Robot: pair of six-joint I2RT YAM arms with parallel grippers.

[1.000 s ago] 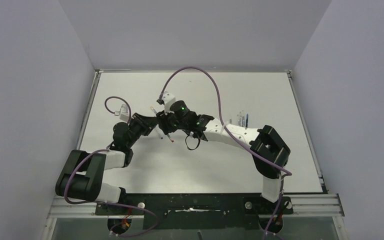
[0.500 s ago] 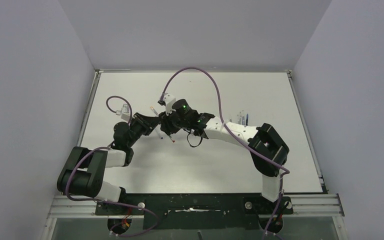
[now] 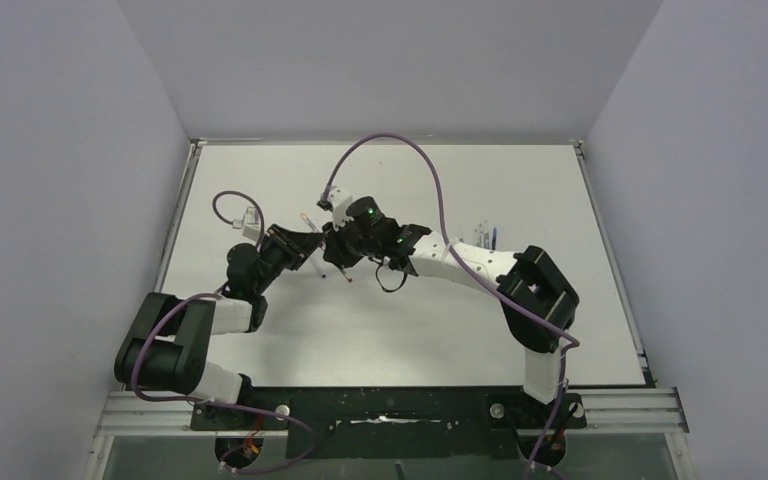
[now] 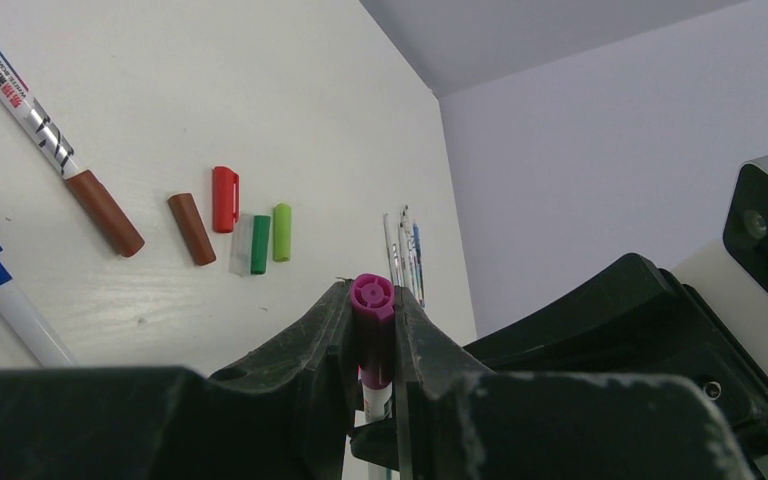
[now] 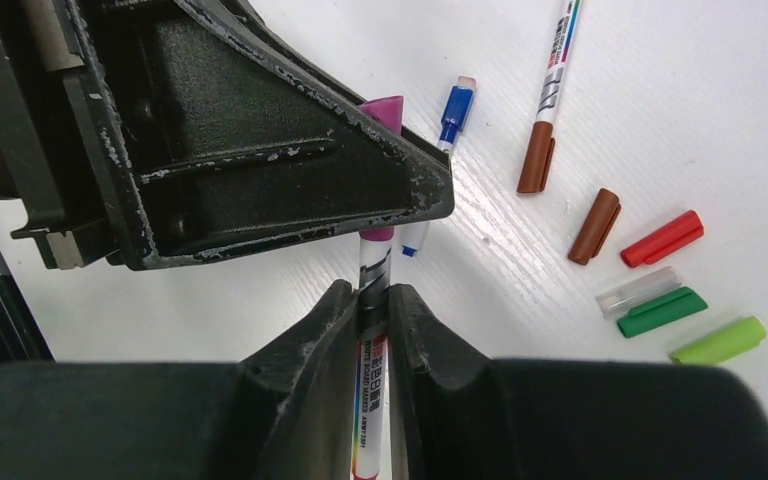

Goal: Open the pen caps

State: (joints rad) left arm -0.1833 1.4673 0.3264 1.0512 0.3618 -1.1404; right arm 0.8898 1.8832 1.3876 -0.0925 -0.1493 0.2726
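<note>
Two grippers meet over the middle of the table (image 3: pixel 410 330) in the overhead view. The left gripper (image 3: pixel 307 254) and the right gripper (image 3: pixel 334 250) are set nose to nose, and a slim pen (image 3: pixel 343 277) with a coloured end slants out below them. Whether the jaws are closed cannot be told from this view.

In the left wrist view, the left gripper (image 4: pixel 372 322) is clamped on the magenta cap (image 4: pixel 372 297) of that pen, with the cap's end facing the camera between the fingers. Beyond the fingertips, loose caps lie on the table: a brown cap (image 4: pixel 191 228), a red cap (image 4: pixel 224 198), a green cap (image 4: pixel 260 244) and a lime cap (image 4: pixel 281 231). Far to the tool's left, a brown-capped pen (image 4: pixel 22 102) lies with its cap on.

In the right wrist view, the right gripper (image 5: pixel 372 302) is shut on the white pen barrel (image 5: pixel 368 390). Directly ahead of it, the magenta cap is gripped between the left gripper's fingers (image 5: pixel 260 150).

The step in hand is judged to be the uncapping of the magenta pen, with both holds set. A straight pull along the pen's axis is called for next: the grippers are to be drawn apart without side load, so that the barrel is not bent or slipped.
</note>
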